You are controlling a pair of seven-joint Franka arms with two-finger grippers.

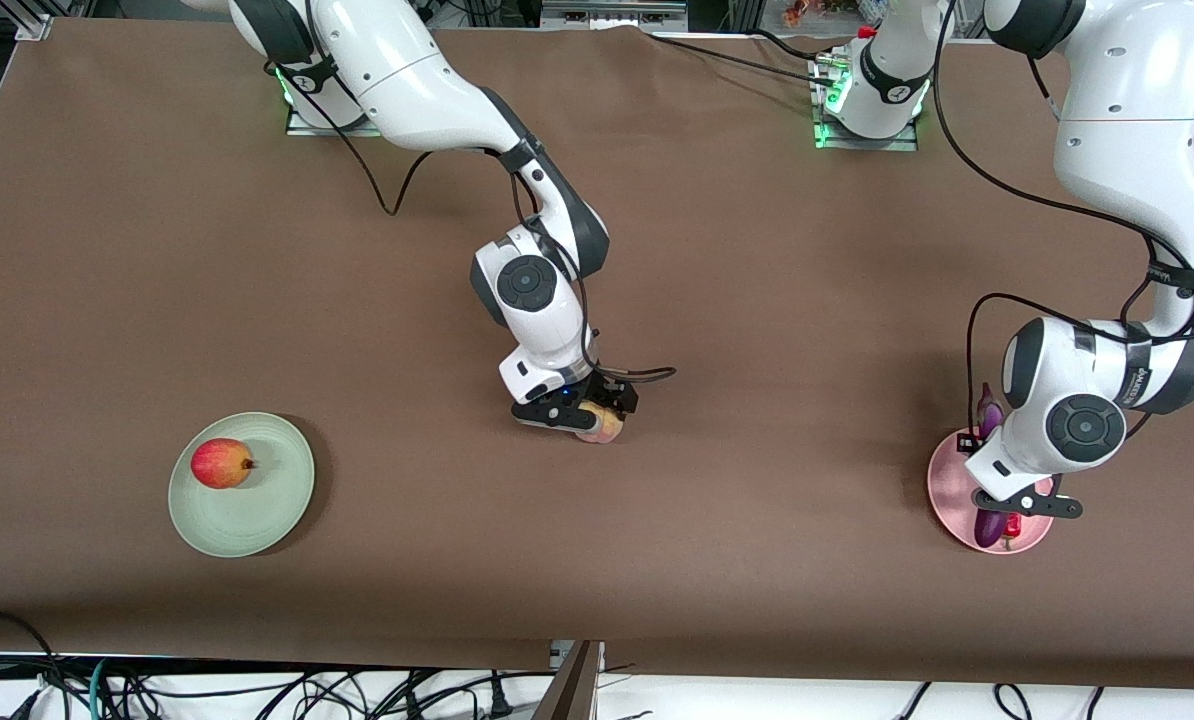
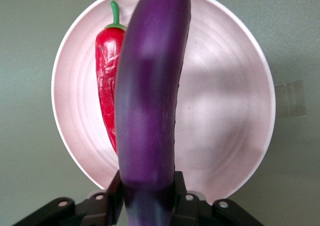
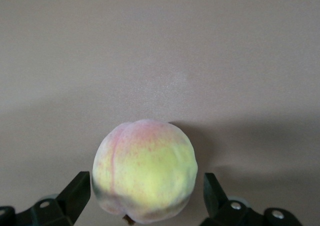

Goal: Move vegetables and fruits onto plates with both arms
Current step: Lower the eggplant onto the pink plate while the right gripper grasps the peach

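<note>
The long purple eggplant [image 2: 150, 100] stretches across the pale pink plate [image 2: 225, 110], and my left gripper [image 2: 147, 186] is opening around its narrower end, a finger on each side. A red chili pepper [image 2: 106, 80] lies on that plate beside it. In the front view the left gripper [image 1: 1002, 512] hangs over the pink plate [image 1: 942, 490] at the left arm's end of the table. My right gripper [image 1: 587, 415] stands open around the pale yellow-pink peach [image 3: 145, 178], which sits on the table's middle with a gap at each finger. The red apple [image 1: 221, 463] rests on the green plate [image 1: 287, 500].
The brown table cover [image 1: 757, 300] is bare between the two plates apart from the peach [image 1: 607, 428]. Black cables hang from both arms, and more lie below the table's front edge [image 1: 357, 690].
</note>
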